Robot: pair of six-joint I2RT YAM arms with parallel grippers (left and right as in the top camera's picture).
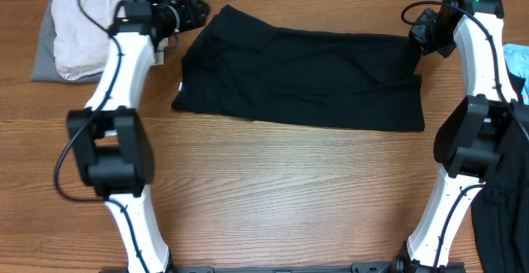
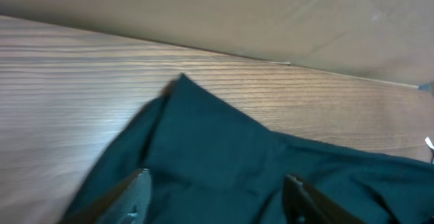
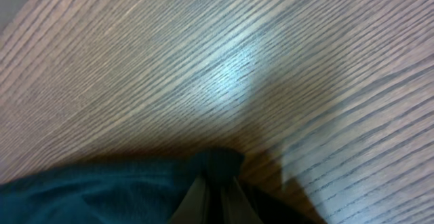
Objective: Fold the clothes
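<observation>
A black T-shirt [image 1: 302, 79] lies folded into a wide band across the far half of the table, with a small white tag [image 1: 181, 88] at its left edge. At the shirt's far left corner my left gripper [image 1: 193, 13] stands open. In the left wrist view its fingers [image 2: 139, 191] are spread just above the dark fabric [image 2: 224, 142], holding nothing. My right gripper [image 1: 420, 40] is at the far right corner. In the right wrist view it [image 3: 218, 183] is shut on a pinched bunch of the shirt's cloth [image 3: 102, 190].
A cream garment [image 1: 87, 25] lies on a grey one [image 1: 45, 54] at the far left. Another black garment [image 1: 506, 215] hangs at the right edge, with something light blue [image 1: 517, 58] above it. A wall [image 2: 203, 7] borders the table's far edge.
</observation>
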